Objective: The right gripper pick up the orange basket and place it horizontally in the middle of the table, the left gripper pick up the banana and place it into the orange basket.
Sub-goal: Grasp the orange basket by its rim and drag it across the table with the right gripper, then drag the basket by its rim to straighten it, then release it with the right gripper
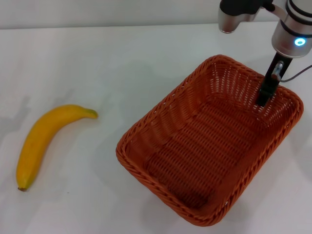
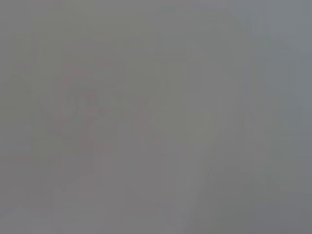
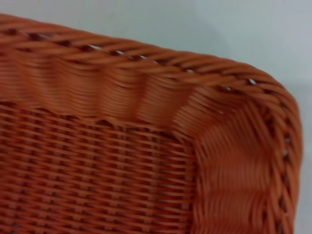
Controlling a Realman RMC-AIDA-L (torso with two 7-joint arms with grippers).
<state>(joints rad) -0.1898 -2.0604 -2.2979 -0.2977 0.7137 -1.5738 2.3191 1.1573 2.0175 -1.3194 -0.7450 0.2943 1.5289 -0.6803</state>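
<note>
head view: white table (image 1: 146, 53), bare around two things. basket (image 1: 195, 170) right of centre, empty, turned diagonally, near corner close to the front edge. right gripper (image 1: 265, 95) down from the upper right, one dark finger inside the far right wall, just under the rim; probably straddling that wall for a pinch, since a thin woven edge is the only thing to hold. second finger hidden, so cannot tell whether closed on the wall or open. banana (image 1: 41, 141) far left, flat on its side, well apart from the basket, stem toward the middle. plenty of free surface between the two for swinging the basket level. left gripper out of view.

left wrist view: flat grey haze only; nothing readable, no finger, no banana.

right wrist view: rounded corner of the basket with braided rim (image 3: 195, 66), sloping side and woven floor close under the lens, pale table beyond. no fingers visible here. little clearance past that corner on the right side.
</note>
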